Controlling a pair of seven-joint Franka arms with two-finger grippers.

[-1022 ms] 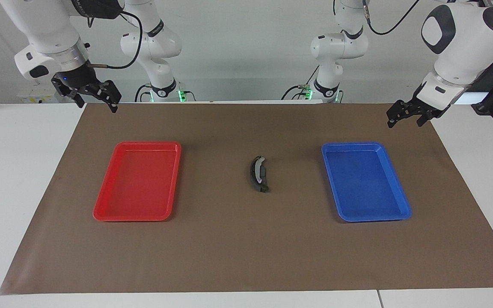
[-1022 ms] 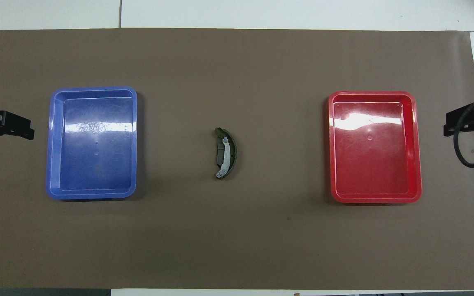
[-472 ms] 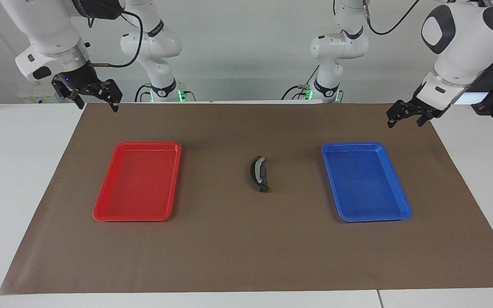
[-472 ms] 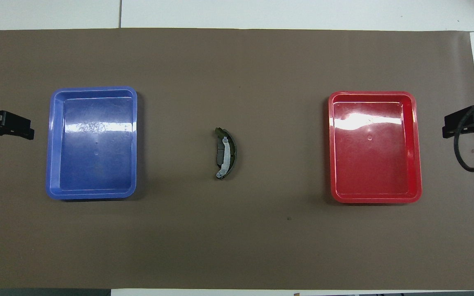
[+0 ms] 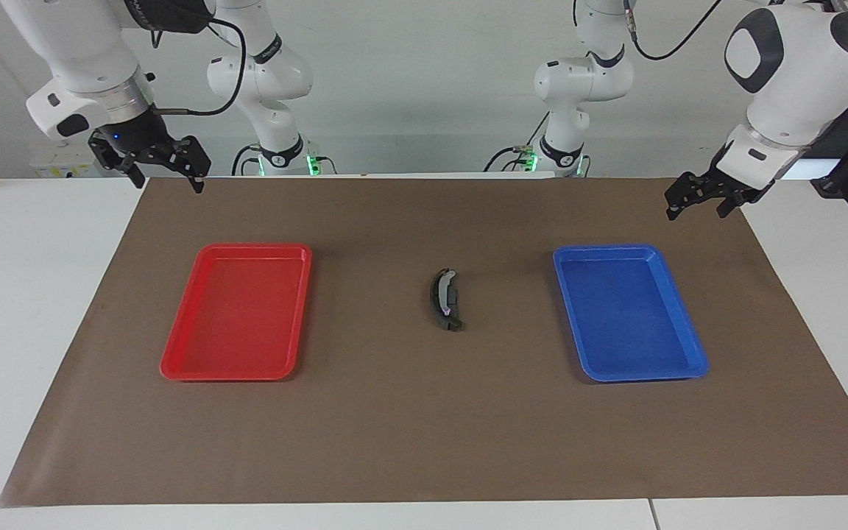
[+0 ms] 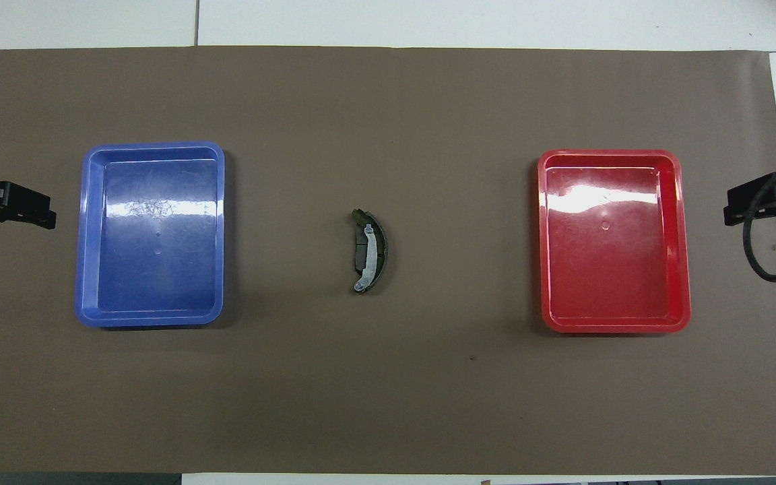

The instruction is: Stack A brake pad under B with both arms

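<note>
Right now both big white arms wait, raised at the two ends of the brown mat [image 5: 424, 442], and the stack in the middle of that mat lies untouched.

Start with the mat's centre: the long crescent-shaped brake shoe, B [image 5: 439, 298] [image 6: 376, 252], lies flat there with its silvery strip facing up and its light ends pointing toward and away from the robots. Tucked against its inner curve, and partly beneath it, is the small dark grey A brake pad [image 5: 452, 296] [image 6: 360, 254]. The two are touching; from the overhead view the strip of B overlaps the pad's edge.

Toward the left arm's end of the mat sits a blue tray [image 5: 696, 361] [image 6: 152, 148], well apart from the brake parts. Toward the right arm's end sits a red tray [image 5: 174, 364] [image 6: 610, 156], just as far off.

Now the grippers. The left gripper [image 5: 698, 200] [image 6: 24, 209] hangs in the air over the mat's edge beside the blue tray, fingers spread, holding nothing. The right gripper [image 5: 165, 171] [image 6: 741, 205] hovers over the mat's corner at the red tray's end, its fingers also parted with nothing between them. A black cable [image 6: 765, 256] loops down from its wrist.

Two smaller white arms [image 5: 277, 88] with green-lit bases stand at the robots' edge of the mat.
</note>
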